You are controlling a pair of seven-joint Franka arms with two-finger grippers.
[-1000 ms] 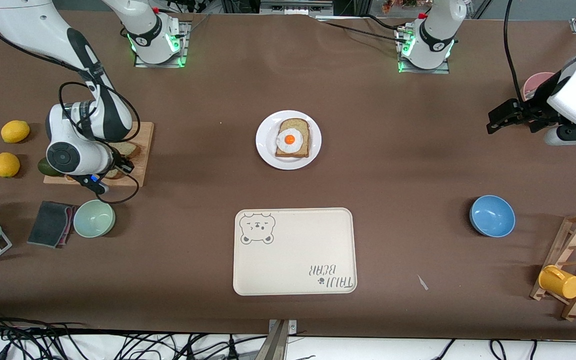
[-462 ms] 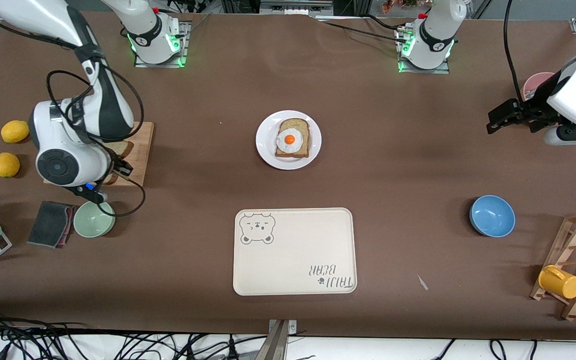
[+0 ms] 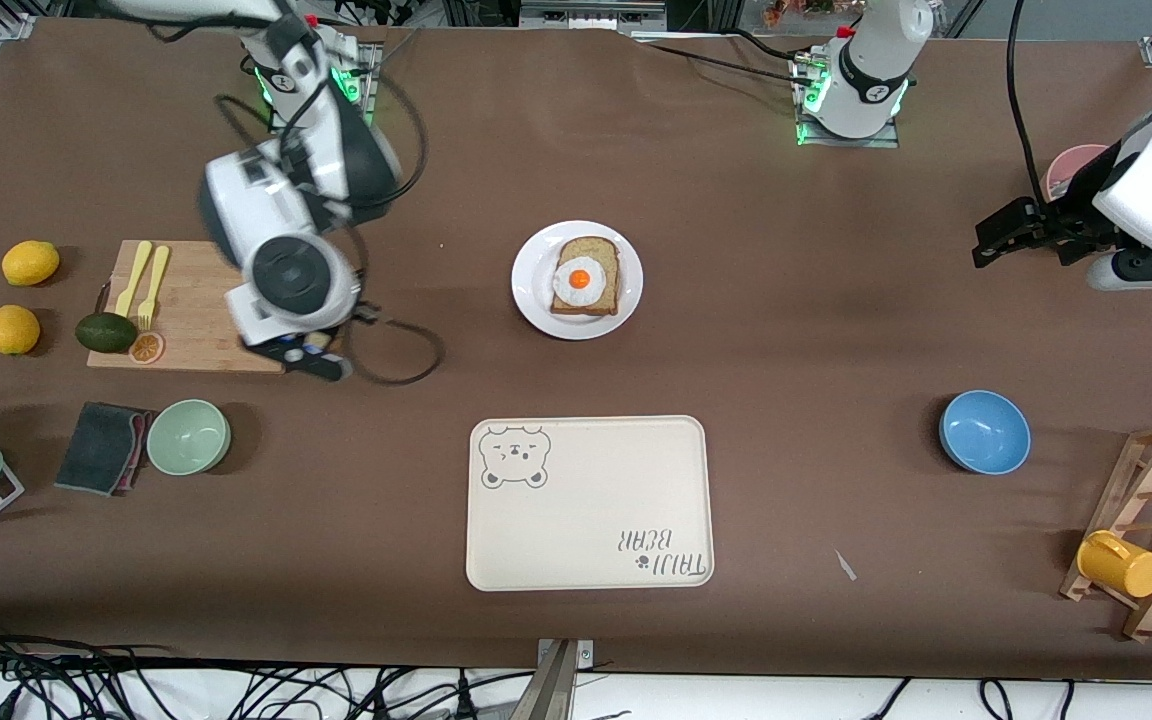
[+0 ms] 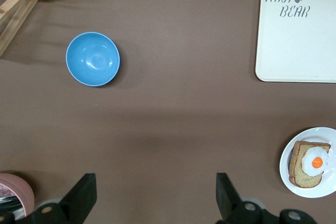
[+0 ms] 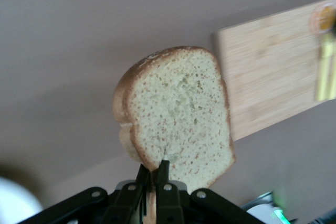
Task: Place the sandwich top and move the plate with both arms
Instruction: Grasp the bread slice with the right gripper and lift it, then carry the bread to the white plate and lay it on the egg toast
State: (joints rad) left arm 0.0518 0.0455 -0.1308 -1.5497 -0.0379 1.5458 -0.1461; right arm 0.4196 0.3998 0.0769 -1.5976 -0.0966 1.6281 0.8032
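Your right gripper (image 5: 153,179) is up in the air over the bare table just beside the cutting board (image 3: 198,305), at the board's end toward the plate (image 3: 534,300). Its fingers are clenched on the crust edge of the sandwich top (image 5: 177,115), 1 slice held clear of the table. The plate sits near the table's middle, carrying 1 bread slice with fried egg (image 3: 584,277). The bear-print tray (image 3: 588,503) lies nearer the front camera than the plate. Your left gripper (image 4: 153,195) waits over the left arm's end of the table, fingers spread apart, grasping nothing. The blue bowl (image 4: 92,59) is not close to it.
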